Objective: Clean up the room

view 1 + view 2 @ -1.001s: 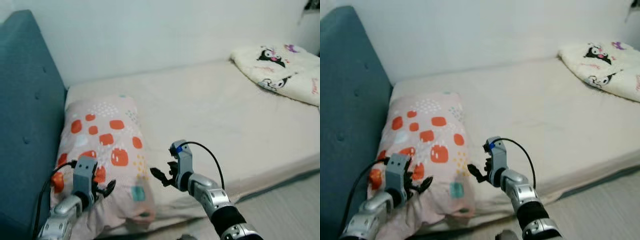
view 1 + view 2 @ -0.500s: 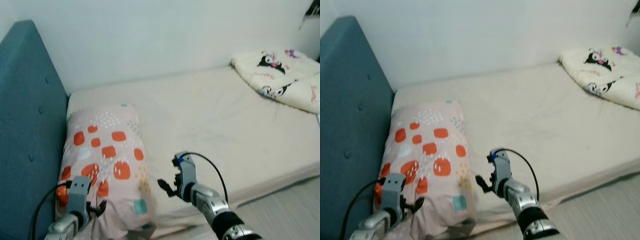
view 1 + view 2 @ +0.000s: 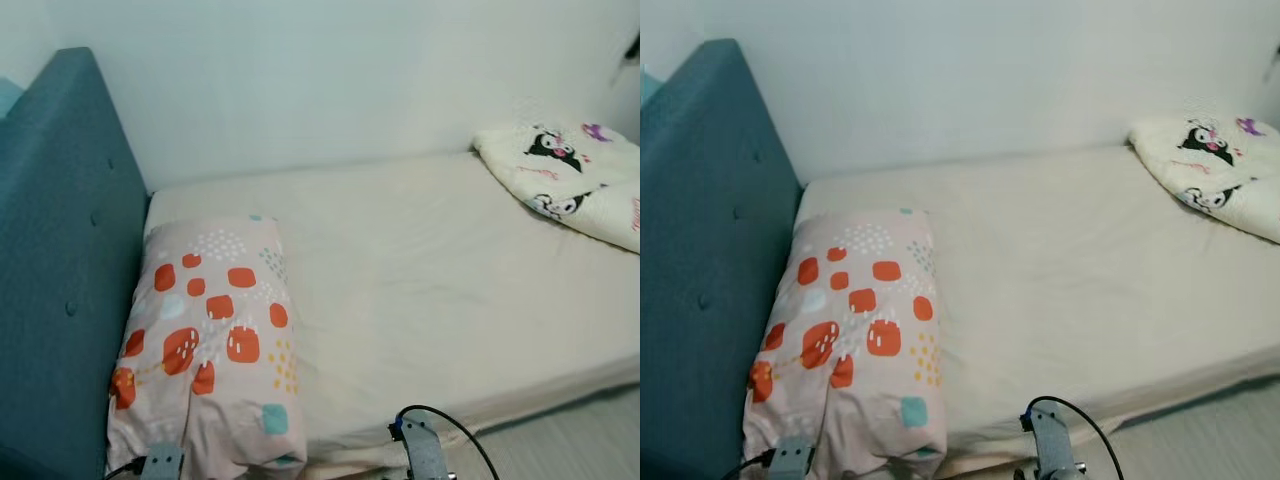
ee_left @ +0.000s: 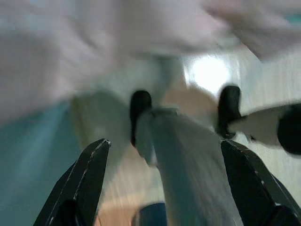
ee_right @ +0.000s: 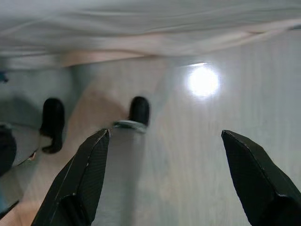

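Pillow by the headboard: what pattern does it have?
Pink pillow with orange blotches and pale dots; clearest in left eye view.

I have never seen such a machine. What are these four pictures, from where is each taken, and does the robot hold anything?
A walking humanoid robot took them. Two come from its head cameras, looking down at a bed: a cream mattress, a teal padded headboard, a pink pillow with orange spots and a white folded cartoon-print blanket. Two come from wrist cameras, looking past the open left end effector and the open right end effector toward the pale floor. Both hold nothing.
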Available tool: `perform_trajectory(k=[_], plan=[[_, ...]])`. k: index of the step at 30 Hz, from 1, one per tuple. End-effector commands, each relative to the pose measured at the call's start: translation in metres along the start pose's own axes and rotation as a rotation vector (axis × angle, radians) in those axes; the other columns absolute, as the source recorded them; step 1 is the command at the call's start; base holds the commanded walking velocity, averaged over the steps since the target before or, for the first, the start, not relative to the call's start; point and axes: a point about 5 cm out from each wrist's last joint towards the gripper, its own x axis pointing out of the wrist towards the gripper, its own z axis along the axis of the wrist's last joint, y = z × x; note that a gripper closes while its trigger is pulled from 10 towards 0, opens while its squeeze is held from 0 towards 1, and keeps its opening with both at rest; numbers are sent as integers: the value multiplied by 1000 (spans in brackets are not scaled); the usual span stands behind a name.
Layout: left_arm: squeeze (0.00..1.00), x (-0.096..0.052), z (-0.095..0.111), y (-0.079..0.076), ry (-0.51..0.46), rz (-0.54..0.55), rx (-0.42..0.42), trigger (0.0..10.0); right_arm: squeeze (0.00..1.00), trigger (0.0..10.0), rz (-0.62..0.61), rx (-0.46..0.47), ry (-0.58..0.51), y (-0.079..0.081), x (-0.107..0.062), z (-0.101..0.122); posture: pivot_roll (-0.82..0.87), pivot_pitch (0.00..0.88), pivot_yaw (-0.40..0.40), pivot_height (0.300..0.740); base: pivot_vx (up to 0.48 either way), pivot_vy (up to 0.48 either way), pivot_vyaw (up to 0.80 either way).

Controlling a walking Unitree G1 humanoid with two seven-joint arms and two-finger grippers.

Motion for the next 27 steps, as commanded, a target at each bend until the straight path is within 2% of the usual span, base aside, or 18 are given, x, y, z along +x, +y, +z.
perform_trajectory(k=[1, 16, 23, 27], plan=[[0, -1, -6, 2, 21, 0, 18, 10000, 0, 10000, -6, 20, 22, 1, 0, -10, -9, 81, -11, 738, 0, -469, 0], [0, -2, -15, 0, 59, -15, 85, 10000, 0, 10000, -22, 18, 29, -4, -1, -17, -11, 81, -10, 738, 0, -469, 0], [0, -1, -11, -2, 52, -20, 101, 10000, 0, 10000, -37, -38, 17, -5, -1, -17, -10, 69, -18, 738, 0, -469, 720], [0, 0, -12, -6, 53, -26, 103, 10000, 0, 10000, -29, -19, 21, -3, -1, -19, -13, 71, -14, 738, 0, -469, 0]])
